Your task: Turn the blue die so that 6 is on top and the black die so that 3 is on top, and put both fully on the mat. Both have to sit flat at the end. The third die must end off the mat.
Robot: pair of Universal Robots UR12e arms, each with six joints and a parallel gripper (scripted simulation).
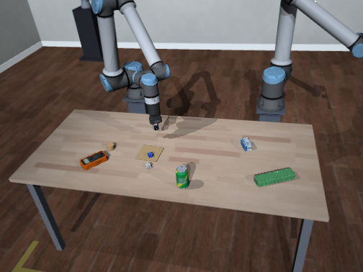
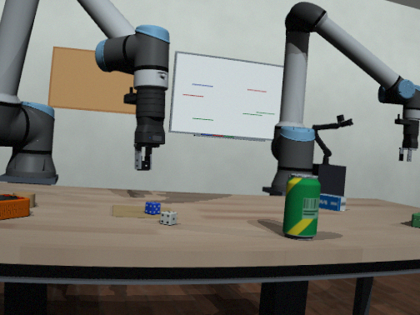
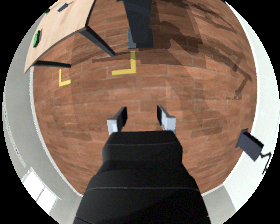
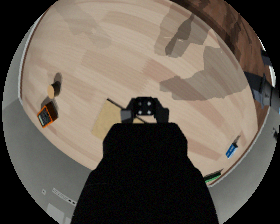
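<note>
My right gripper [image 1: 155,127] [image 2: 142,164] [image 4: 144,104] is shut on the black die [image 4: 145,105], held above the table behind the mat [image 1: 142,155] [image 2: 125,211] [image 4: 105,120]. The black die's face towards the right wrist camera shows four white pips. The blue die [image 1: 150,155] [image 2: 152,207] rests on the mat; its top pips are too small to read. The white die [image 1: 148,165] [image 2: 168,217] sits on the table just off the mat's front edge. Both are hidden in the right wrist view. My left gripper [image 2: 405,154] [image 3: 142,112] is open and empty, out beyond the table.
An orange meter [image 1: 93,160] [image 4: 45,116] and a small wooden piece [image 1: 110,146] [image 4: 51,90] lie left of the mat. A green can [image 1: 182,178] [image 2: 302,207] stands front right of it. A blue-white box [image 1: 246,144] and a green block [image 1: 274,177] are farther right.
</note>
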